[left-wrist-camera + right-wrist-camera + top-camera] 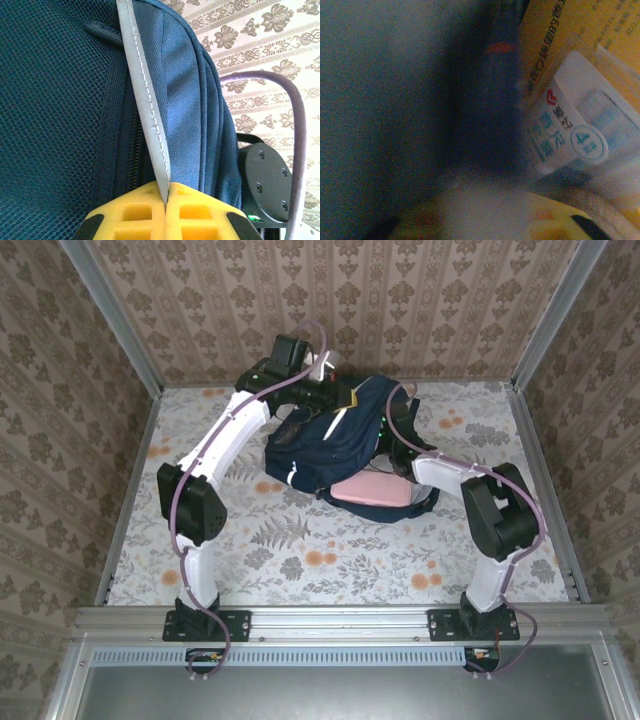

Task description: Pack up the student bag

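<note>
Two grippers are engaged with the student bag [325, 445] at the worktop's [250, 560] far middle: the left gripper [166, 196] is clenched on its grey strip [145, 100], the right gripper's [485, 217] state cannot be told inside, so loading is judged underway and careful withdrawal is called for.

A staged robot test cell: wallpapered panels [400, 300] along the frame's top and sides, aluminium framing [113, 310], floral-covered table [290, 560] at centre.
</note>
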Controlling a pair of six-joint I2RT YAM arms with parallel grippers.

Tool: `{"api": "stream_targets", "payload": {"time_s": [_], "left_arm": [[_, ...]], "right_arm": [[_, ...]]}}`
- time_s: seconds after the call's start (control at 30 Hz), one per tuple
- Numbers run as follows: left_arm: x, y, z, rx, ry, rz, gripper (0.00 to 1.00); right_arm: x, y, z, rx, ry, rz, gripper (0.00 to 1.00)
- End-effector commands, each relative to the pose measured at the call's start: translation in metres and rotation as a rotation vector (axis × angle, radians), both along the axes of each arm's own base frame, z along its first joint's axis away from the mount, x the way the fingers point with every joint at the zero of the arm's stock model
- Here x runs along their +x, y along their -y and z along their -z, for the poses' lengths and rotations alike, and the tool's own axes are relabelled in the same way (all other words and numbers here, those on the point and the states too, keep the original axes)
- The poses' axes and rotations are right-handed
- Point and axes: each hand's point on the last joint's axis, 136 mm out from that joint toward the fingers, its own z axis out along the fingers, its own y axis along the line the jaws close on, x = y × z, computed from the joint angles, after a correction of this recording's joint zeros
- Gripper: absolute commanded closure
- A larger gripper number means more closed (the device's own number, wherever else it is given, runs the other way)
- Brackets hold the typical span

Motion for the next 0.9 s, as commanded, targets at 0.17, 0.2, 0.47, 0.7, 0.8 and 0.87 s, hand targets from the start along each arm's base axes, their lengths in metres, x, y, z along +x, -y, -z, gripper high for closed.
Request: {"api": "stream_targets", "payload": {"time_s": [0.17,0.2,0.47,0.7,0.8,0.87], "left_arm": [[-0.020,-0.020,-0.093,-0.190,0.157,0.041,1.00],[-0.019,-0.022,-0.093,-0.191,0.157,0.037,1.00],[-0.007,-0.035,-0.094,-0.195,0.156,-0.001,1.00],[-0.008,-0.035,-0.087,-0.173,0.148,-0.008,1.00],[-0.011,-0.034,-0.078,-0.136,0.157,-0.007,1.00],[-0.015,-0.030,-0.066,-0.104,0.155,-0.001,1.00]], "right_arm": [[0.007,0.005,0.009,-0.074,0.035,0.033,0.36],[0.005,0.008,0.003,-0.089,0.058,0.027,0.35],[-0.012,0.042,-0.022,-0.156,0.093,0.014,0.23],[-0.033,0.086,0.005,-0.271,-0.026,0.094,0.21],[-0.051,0.122,0.018,-0.416,-0.088,0.191,0.21],[-0.064,0.148,0.020,-0.522,-0.108,0.254,0.22]]}}
